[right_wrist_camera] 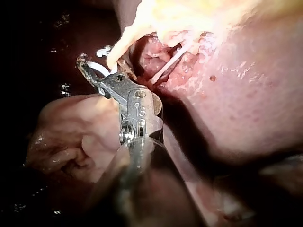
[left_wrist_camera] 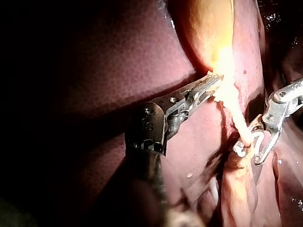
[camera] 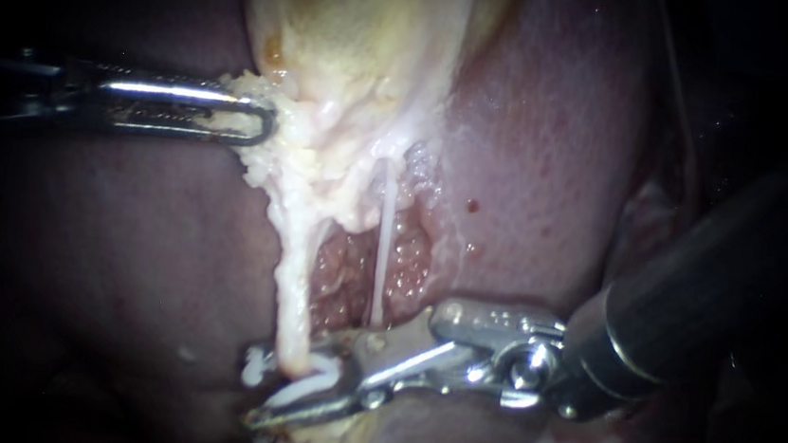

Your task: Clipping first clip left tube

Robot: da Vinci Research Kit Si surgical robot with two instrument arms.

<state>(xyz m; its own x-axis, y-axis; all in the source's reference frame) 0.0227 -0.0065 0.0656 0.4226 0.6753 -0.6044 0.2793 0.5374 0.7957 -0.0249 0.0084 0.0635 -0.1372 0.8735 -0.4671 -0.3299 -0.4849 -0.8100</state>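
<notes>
1. Endoscope: the left tube (camera: pixel 291 289) hangs near-vertical from the gallbladder (camera: pixel 353 37) to lower centre. The right instrument (camera: pixel 289 384), at about the tube's depth, lies almost crosswise to it. Its claw gapes, carrying an open white clip (camera: pixel 316 377) that straddles the tube's lower end. At upper left, the left instrument (camera: pixel 264 124) has its claw closed on the gallbladder's fatty edge.
2. Left wrist: the left instrument (left_wrist_camera: pixel 215 82) grips just above the left tube (left_wrist_camera: pixel 236 118); the tube slopes away into the right instrument (left_wrist_camera: pixel 253 149).
3. Right wrist: the left tube (right_wrist_camera: pixel 120 42) drops between the right instrument (right_wrist_camera: pixel 92 59) claw's tips, inside the clip (right_wrist_camera: pixel 103 68).
</notes>
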